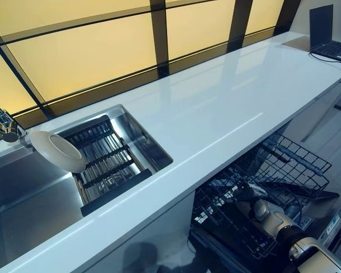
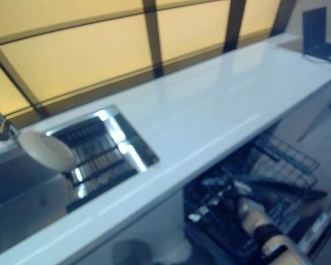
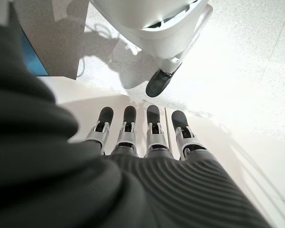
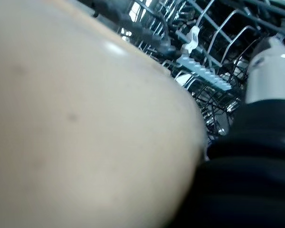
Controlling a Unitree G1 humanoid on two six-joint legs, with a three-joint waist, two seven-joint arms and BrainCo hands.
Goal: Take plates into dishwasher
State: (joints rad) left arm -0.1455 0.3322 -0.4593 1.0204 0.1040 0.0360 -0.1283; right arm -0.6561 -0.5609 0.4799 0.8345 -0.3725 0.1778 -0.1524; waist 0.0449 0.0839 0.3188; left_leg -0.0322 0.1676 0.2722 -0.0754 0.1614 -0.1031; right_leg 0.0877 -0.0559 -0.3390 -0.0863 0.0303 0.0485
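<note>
One white plate (image 1: 58,151) stands on edge in the black drying rack (image 1: 105,165) set in the sink. Below the counter, the open dishwasher's wire rack (image 1: 295,165) is pulled out, and my right hand (image 1: 247,196) reaches down into it. In the right wrist view a cream plate (image 4: 85,118) fills most of the frame, right against the hand, with the thumb (image 4: 270,71) beside its rim and the rack's wires behind it. My left hand (image 3: 152,137) shows only in its own wrist view, its fingers straight and holding nothing, hanging over the floor.
A long white counter (image 1: 227,102) runs from the sink to a laptop (image 1: 327,34) at the far right end. A faucet (image 1: 3,125) stands at the sink's left. The white part with a dark tip beyond my left fingers is that hand's thumb.
</note>
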